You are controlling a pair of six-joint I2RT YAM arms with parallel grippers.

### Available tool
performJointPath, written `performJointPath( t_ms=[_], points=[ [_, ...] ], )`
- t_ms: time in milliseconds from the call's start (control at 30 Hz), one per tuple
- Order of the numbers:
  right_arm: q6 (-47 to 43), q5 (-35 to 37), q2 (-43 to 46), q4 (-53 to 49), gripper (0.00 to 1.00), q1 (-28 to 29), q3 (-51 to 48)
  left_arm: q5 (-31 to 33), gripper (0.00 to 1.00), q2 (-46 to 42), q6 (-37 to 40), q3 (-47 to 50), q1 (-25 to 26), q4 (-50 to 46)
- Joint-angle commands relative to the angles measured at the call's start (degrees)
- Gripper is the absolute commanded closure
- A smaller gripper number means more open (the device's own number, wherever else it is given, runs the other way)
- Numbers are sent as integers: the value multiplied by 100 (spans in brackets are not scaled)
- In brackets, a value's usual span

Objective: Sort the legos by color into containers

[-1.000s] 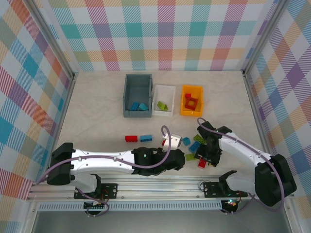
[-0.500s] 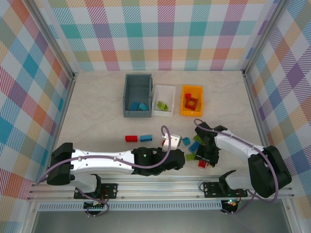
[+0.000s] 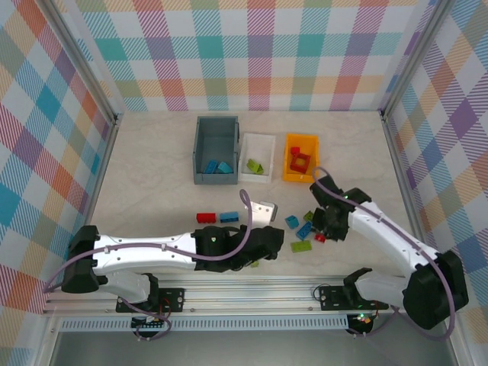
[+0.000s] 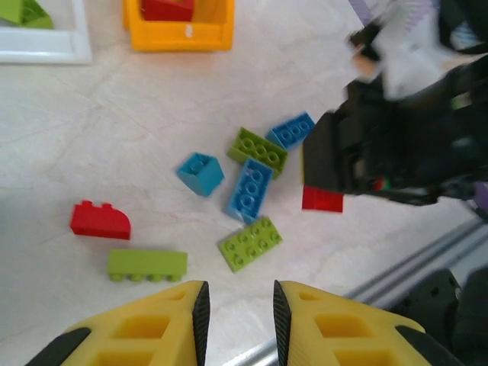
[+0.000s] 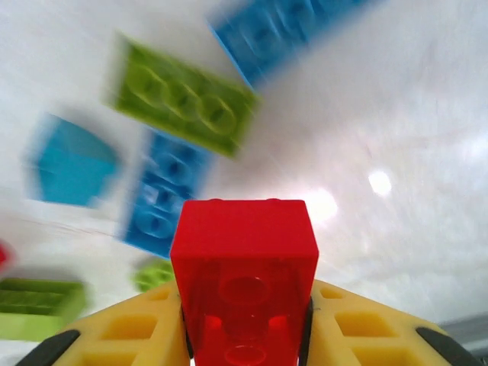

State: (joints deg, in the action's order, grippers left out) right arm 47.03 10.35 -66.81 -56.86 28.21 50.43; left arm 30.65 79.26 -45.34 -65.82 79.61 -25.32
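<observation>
Meanwhile, blue legos (image 3: pixel 217 167) lie in the grey-blue bin (image 3: pixel 216 137), seemingly green legos (image 3: pixel 255 165) in the white bin (image 3: pixel 258 144), red legos (image 3: pixel 300 158) in the orange bin (image 3: pixel 287 174); right gripper (image 5: pixel 244 309) clamps a red lego (image 5: pixel 244 252) over the bench (image 3: pixel 152 168); left gripper (image 4: pixel 237 305) slightly parted, empty.

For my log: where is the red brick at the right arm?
Right wrist view: red brick clamped in the right gripper, near a blue brick and a green brick.

You have a pale, stone-look table top (image 3: pixel 152 168) in front of you. Walls (image 3: pixel 259 46) with bright checked squares stand at 9, 12 and 3 o'clock, and a silver metal rail (image 3: pixel 229 293) runs along 6 o'clock.
</observation>
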Motion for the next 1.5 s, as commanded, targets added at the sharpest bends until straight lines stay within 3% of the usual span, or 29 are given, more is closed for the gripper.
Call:
performJointPath(
  t_ms=[0, 133, 300, 667, 967, 1133, 1267, 1467],
  points=[
    [-747, 564, -311, 73, 66, -5, 929, -137, 70, -176, 168, -138, -471, -35],
    [-1677, -5, -1392, 928, 66, -450, 2077, -617, 70, 79, 421, -534, -1069, 30],
    [-2145, 55, -3466, 628, 66, -777, 4313, -1020, 70, 418, 585, -909, -1638, 146],
    [-2198, -303, -6258, -75, 67, -1330, 7305, -1208, 70, 840, 827, -1300, -1881, 177],
    [-1960, -966, -6479, 342, 64, -1442, 7033, -1253, 71, 819, 796, -1198, -1906, 194],
    [-1995, -1096, -6403, 315, 46, -1473, 7012, -1269, 71, 772, 749, -1127, -1906, 177],
    [-2004, -1090, -5921, 442, 34, -1472, 6676, -1155, 71, 627, 681, -1025, -1905, 98],
    [-2059, -898, -4601, 780, 38, -1456, 5753, -769, 71, 414, 358, -1084, -1969, -824]
  ],
)
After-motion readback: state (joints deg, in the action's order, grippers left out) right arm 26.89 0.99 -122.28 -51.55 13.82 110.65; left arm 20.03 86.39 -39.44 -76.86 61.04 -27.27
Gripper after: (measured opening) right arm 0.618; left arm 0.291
